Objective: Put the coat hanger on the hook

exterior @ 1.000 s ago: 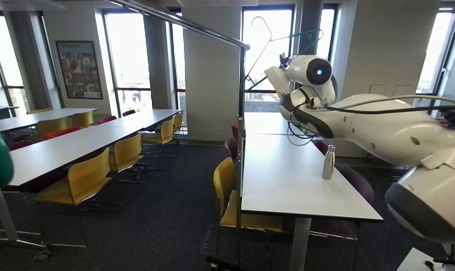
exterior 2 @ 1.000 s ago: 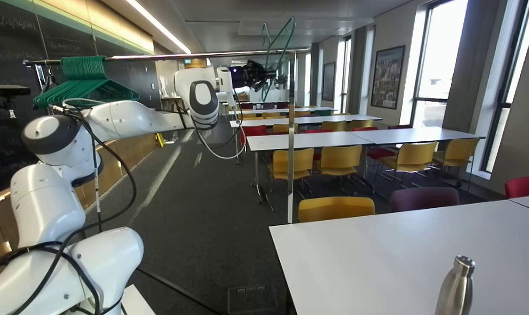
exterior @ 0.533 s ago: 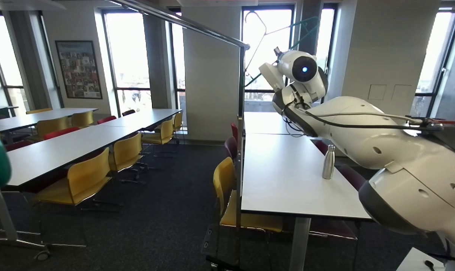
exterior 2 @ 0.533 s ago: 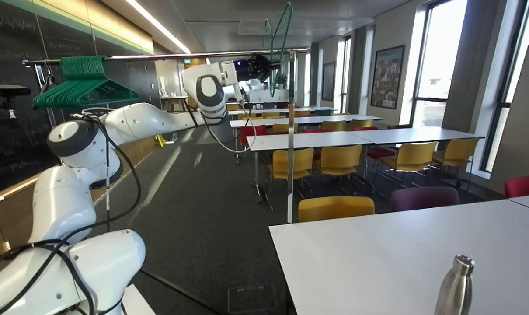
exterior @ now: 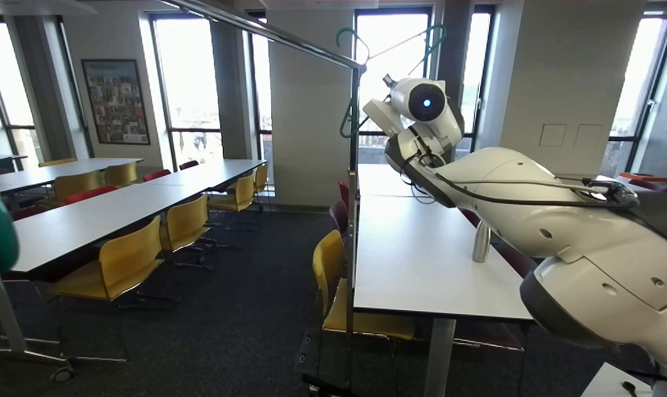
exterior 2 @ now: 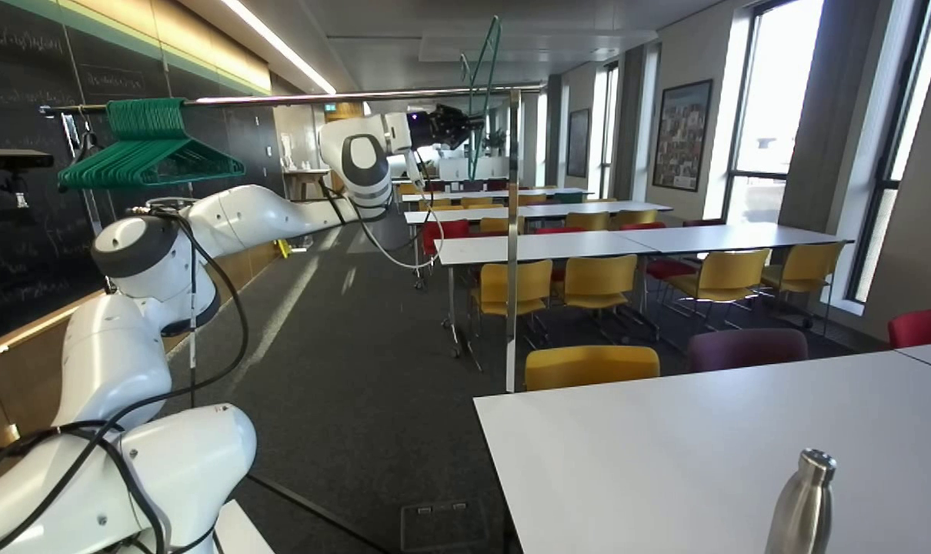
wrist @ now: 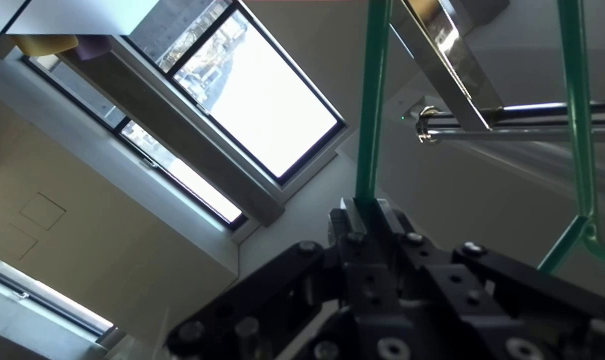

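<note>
Thin green three-cornered wire coat hanger (wrist: 374, 100): held up in the air near the end of the rack, leaning over and not level.
Black two-fingered claw (wrist: 365, 202): clamped on the hanger's long bottom side, as the wrist view shows. It should hold on until the rack takes the weight.
Curved green wire top (exterior: 346, 30): its mouth faces down, and in an exterior view it shows higher than the rack. That seems a good height to start from.
Long, thin, shiny grey metal rod (exterior: 289, 41): the bar of the rack. Whether the hanger touches it is hard to tell.
Rod's bent grey metal end (exterior: 361, 68): the rack's corner, not the hook in the task. No separate hook can be made out.
Tall, flat grey metal post (exterior 2: 512, 254): near the hanger in both exterior views. The claw should go slowly here, or the hanger may bump the post and twist.
Row of green hangers (exterior 2: 146, 127): well apart from the claw, on the same rod. They show how it should end up, top over the rod and body below.
Lining up: the curve should cross over the rod, not run along it.
Lowering: gently down, until the rod sits inside the curve.
Letting go: only once the hanger hangs by itself, then straight back.
</note>
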`<state>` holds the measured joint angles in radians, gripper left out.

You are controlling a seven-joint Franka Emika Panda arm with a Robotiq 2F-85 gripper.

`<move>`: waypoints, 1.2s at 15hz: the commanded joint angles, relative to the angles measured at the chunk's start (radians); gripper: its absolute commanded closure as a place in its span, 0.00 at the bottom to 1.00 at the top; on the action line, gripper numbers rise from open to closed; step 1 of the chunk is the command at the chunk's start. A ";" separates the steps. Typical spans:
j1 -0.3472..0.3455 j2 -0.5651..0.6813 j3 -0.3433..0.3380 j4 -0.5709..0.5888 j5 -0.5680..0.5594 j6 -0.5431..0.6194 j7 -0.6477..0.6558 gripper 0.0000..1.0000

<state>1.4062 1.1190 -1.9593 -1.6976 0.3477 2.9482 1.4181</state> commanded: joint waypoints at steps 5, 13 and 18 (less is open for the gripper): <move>-0.029 -0.034 0.040 0.045 -0.030 -0.039 -0.086 0.98; -0.032 0.013 0.033 0.007 0.048 -0.005 0.039 0.98; 0.000 0.004 0.063 -0.032 0.053 0.004 0.134 0.98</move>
<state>1.3883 1.1209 -1.9027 -1.6986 0.3887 2.9288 1.5180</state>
